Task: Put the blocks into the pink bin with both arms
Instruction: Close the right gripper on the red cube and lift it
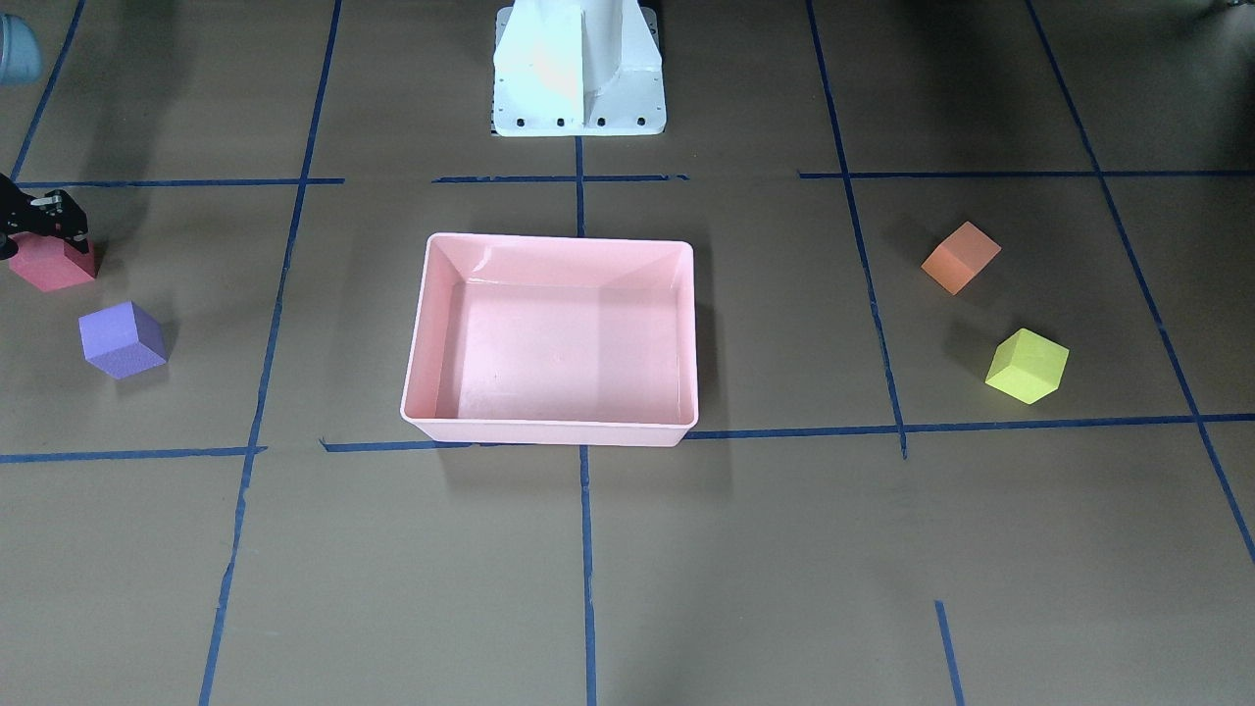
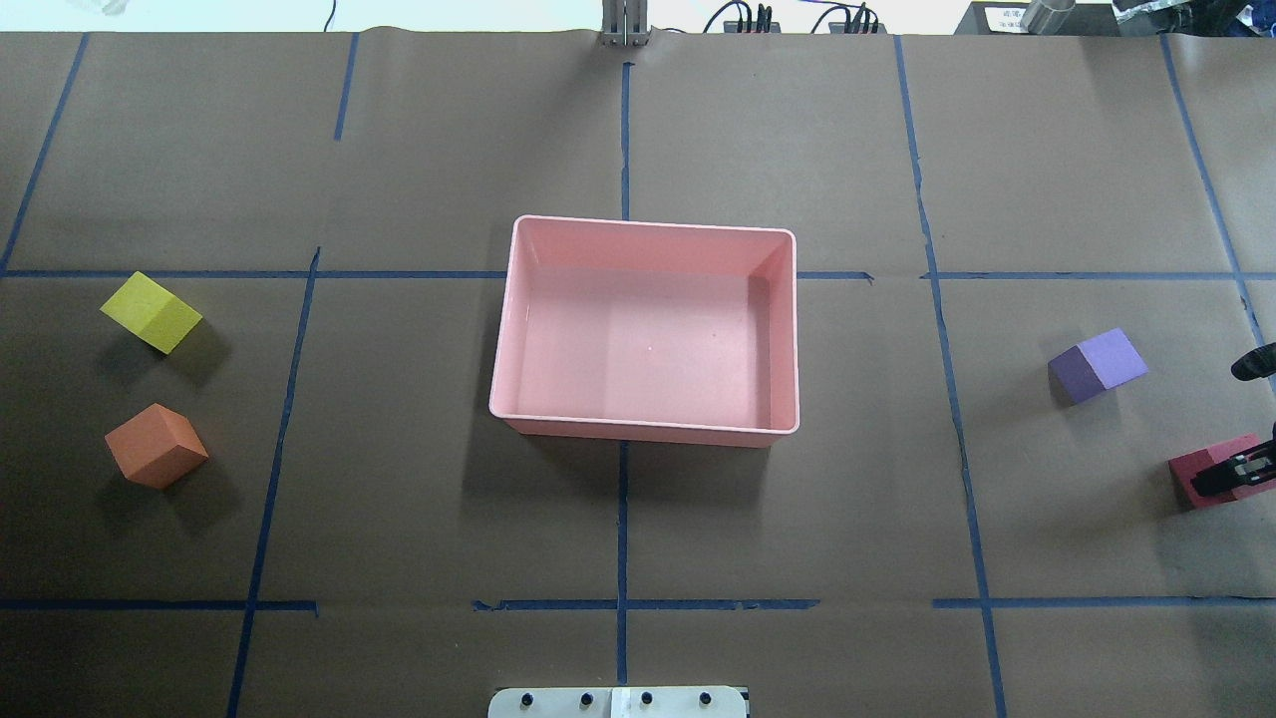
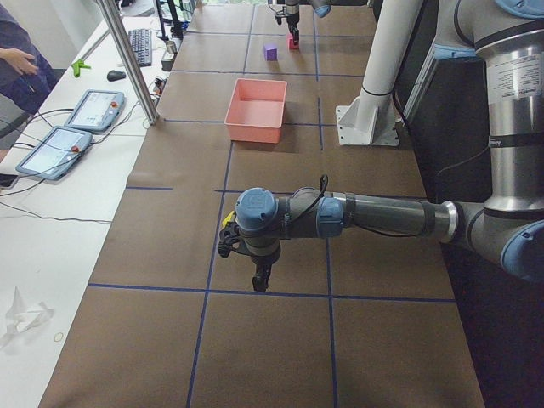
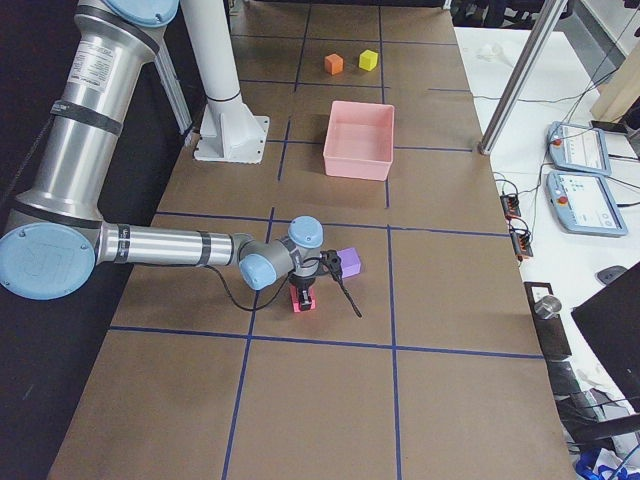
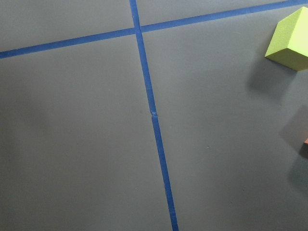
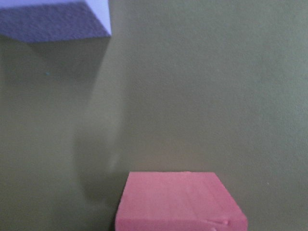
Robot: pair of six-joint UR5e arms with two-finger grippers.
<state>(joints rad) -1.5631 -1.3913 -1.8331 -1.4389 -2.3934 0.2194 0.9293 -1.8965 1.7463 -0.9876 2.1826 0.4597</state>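
The pink bin (image 2: pixel 518 329) sits empty at the table's middle. The red block (image 2: pixel 1201 469) rests on the table at the right edge, with my right gripper (image 2: pixel 1246 469) down over it. Its jaws look open, one finger along the block's near edge. The right wrist view shows the red block (image 6: pixel 180 202) just below and the purple block (image 6: pixel 53 19) beyond. The purple block (image 2: pixel 1097 364) stands near the red one. The yellow-green block (image 2: pixel 150 312) and orange block (image 2: pixel 157 445) lie on the left. My left gripper (image 3: pixel 255 274) hovers off to one side of them; I cannot tell whether it is open.
The white pedestal base (image 1: pixel 578 69) stands at the robot's side behind the bin. Blue tape lines grid the brown paper table cover. A metal post (image 3: pixel 127 59) and operator tablets (image 3: pixel 55 149) stand on the white table beyond the far edge.
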